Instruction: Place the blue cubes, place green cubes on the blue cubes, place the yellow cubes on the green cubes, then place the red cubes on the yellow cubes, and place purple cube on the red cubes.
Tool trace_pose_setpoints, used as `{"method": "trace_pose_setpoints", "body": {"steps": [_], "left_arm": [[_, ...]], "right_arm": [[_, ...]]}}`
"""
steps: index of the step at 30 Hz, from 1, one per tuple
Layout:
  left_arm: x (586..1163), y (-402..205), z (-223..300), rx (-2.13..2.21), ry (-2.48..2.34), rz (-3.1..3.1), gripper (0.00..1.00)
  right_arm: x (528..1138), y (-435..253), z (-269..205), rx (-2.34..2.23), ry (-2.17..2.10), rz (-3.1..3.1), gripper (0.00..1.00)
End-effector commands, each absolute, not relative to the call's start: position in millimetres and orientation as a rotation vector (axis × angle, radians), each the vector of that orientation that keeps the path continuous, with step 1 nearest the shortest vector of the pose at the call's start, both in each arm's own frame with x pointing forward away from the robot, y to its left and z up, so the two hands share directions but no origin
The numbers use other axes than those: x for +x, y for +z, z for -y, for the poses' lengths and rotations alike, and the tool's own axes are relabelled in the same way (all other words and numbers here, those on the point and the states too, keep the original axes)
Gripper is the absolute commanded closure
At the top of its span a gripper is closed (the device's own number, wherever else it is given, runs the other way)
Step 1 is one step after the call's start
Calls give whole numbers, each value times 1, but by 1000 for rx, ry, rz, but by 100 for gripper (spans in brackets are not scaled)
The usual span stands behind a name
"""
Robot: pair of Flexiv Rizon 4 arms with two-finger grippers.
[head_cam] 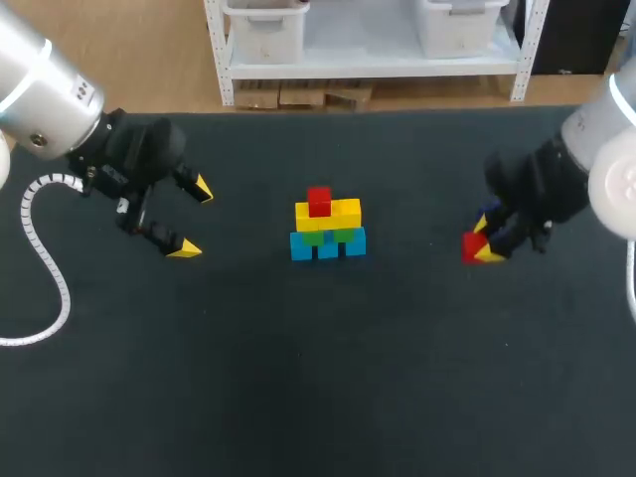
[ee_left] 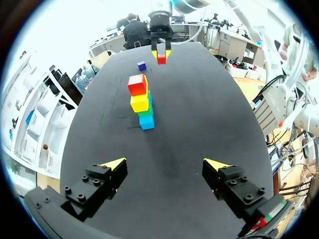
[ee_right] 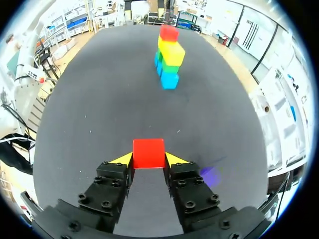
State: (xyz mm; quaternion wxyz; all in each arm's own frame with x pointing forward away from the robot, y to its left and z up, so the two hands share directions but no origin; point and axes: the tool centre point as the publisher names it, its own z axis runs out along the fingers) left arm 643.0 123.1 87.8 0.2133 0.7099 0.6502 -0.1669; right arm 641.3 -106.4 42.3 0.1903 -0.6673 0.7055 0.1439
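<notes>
One small, rigid, probably light red cube [ee_right: 148, 152] is pinched by opposite flat faces between the right gripper's [ee_right: 148, 160] yellow tips, well apart from the blue-green-yellow-red cube stack [head_cam: 326, 231], while the left gripper [ee_left: 165, 163] hangs spread wide, empty.

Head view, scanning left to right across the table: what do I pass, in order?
left gripper, open → cube stack, with blue at the bottom and one red on top → right gripper, shut on a red cube
</notes>
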Motion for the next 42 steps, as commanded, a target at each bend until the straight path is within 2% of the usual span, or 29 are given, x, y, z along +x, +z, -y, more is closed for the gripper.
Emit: {"method": "trace_pose_setpoints", "body": {"steps": [1, 20, 28, 42], "left_arm": [[643, 87, -124, 1969, -464, -1800, 0], [643, 87, -124, 1969, -464, -1800, 0], [643, 87, -124, 1969, -464, -1800, 0], [643, 87, -124, 1969, -464, -1800, 0]], "right_arm": [[649, 73, 98, -1903, 368, -2020, 100], [709, 100, 10, -1933, 402, -1920, 100], [712, 100, -20, -1949, 425, -1886, 100], [703, 92, -46, -1962, 432, -1894, 100]]}}
